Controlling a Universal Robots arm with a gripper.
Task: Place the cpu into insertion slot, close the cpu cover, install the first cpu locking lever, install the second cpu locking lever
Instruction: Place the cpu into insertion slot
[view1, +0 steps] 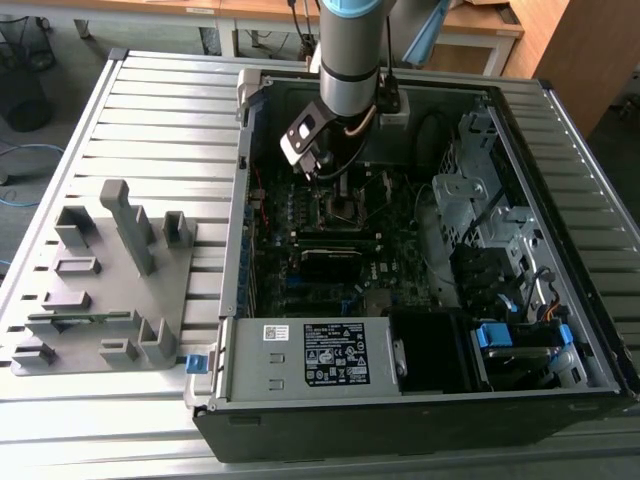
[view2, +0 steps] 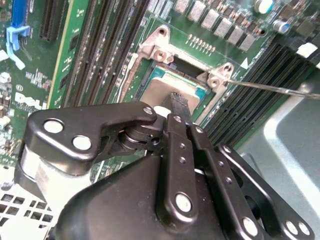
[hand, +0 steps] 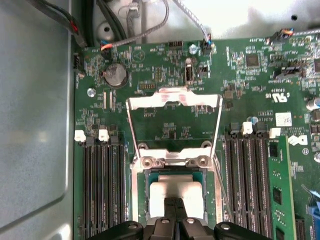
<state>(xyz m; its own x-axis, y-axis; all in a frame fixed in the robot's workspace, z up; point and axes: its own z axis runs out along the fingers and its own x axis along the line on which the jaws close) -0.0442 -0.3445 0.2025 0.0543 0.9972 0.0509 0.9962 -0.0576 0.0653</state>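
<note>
Step 1 looks done: cpu sits in slot right under gripper, fingers pinched together on nothing, while cover just beyond the tips is open & lever unlatched, so approx. 3 steps left.

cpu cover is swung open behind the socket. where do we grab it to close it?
Grip the cover by its free cross-bar, the edge farthest from the hinge at the socket. It stands swung open, that thin bar exposed, so probably come from above and pinch across the plate's thickness; leverage is greatest there.
</note>
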